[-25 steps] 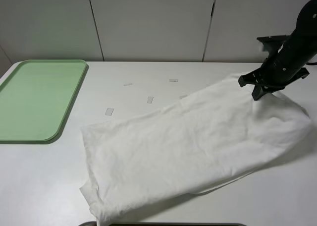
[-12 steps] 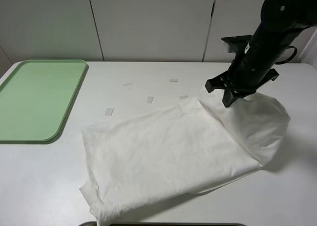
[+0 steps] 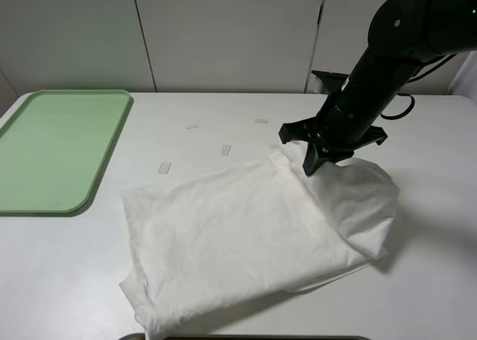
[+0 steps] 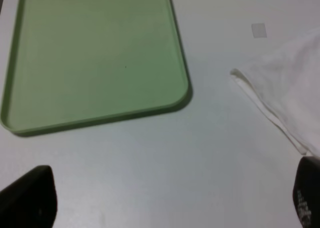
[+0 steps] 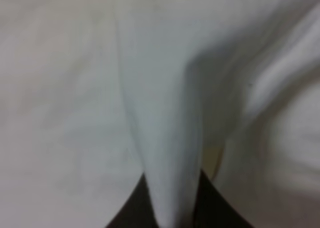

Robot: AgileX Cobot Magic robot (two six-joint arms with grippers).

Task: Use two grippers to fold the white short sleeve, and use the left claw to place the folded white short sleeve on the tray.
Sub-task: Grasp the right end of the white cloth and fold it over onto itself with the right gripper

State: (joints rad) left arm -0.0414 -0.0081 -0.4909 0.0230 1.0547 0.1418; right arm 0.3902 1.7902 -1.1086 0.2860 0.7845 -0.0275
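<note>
Along the desk's left edge, toward the far corner: the tray (image 3: 52, 146), nothing on it. Off the tray's near corner, seen only from its own wrist camera: the left claw (image 4: 167, 200), spread wide, gripping nothing, with the shirt's left hem close by. Past the tray, toward the desk's middle: a few tape strips (image 3: 226, 150).

Across the middle and down to the near edge: the white short sleeve (image 3: 238, 235), long axis diagonal, running from the near-left end up toward the far right. Right end doubled back over itself and raised in a peak. At that peak: the right gripper (image 3: 317, 161), clamped on a pinch of cloth.

Probably light, limp and quick to wrinkle, not fragile, and likely to slide on the smooth desk. Best taken at hems or corners with all layers pinched together, not mid-panel.
</note>
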